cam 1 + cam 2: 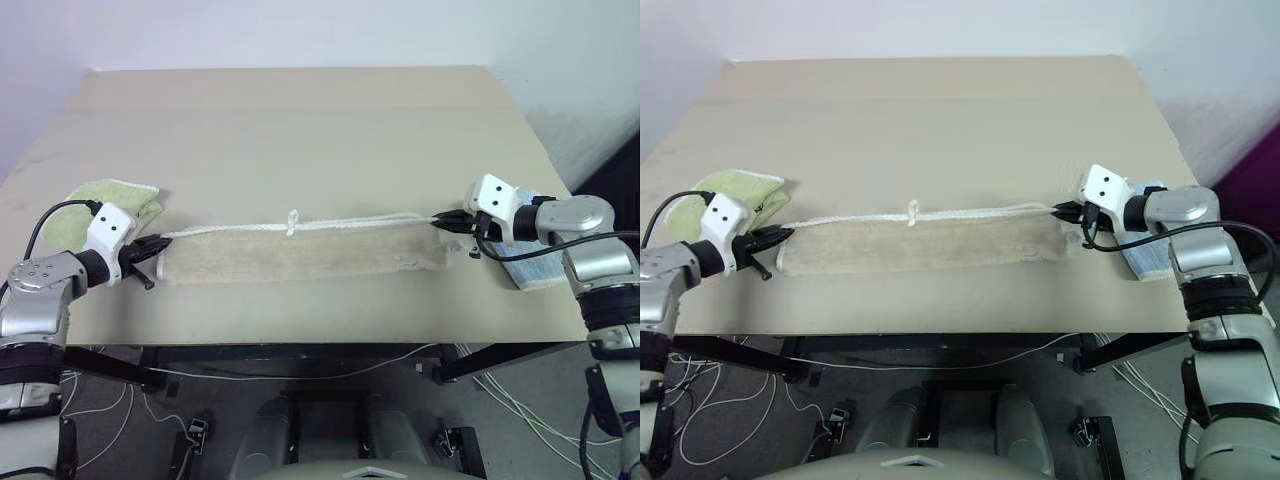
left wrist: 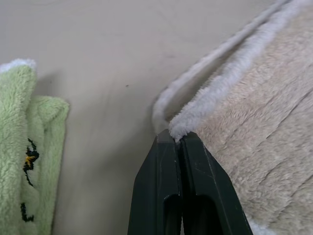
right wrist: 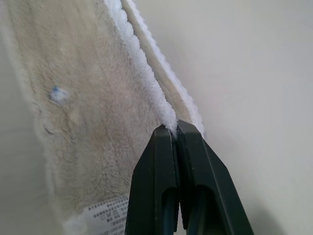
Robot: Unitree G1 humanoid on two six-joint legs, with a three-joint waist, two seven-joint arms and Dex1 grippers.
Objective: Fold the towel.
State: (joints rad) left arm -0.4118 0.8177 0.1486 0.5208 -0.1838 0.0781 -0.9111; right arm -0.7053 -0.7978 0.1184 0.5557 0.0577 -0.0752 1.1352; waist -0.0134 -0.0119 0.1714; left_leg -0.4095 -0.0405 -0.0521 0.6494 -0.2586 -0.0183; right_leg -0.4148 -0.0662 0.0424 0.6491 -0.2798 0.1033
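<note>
A beige table (image 1: 300, 120) stands against a white wall (image 1: 300, 30) (cables (image 1: 500, 400) trail beneath).

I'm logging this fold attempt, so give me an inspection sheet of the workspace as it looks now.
Surface: beige table, bare at the far side.
Job's things: tan towel stretched along the near edge, its white edging pulled taut.
Clutter: green towel at left; blue towel at right.
Grippers: left gripper and right gripper each shut on a towel corner.
Cables: cords under the table.
Surroundings: pale wall.
</note>
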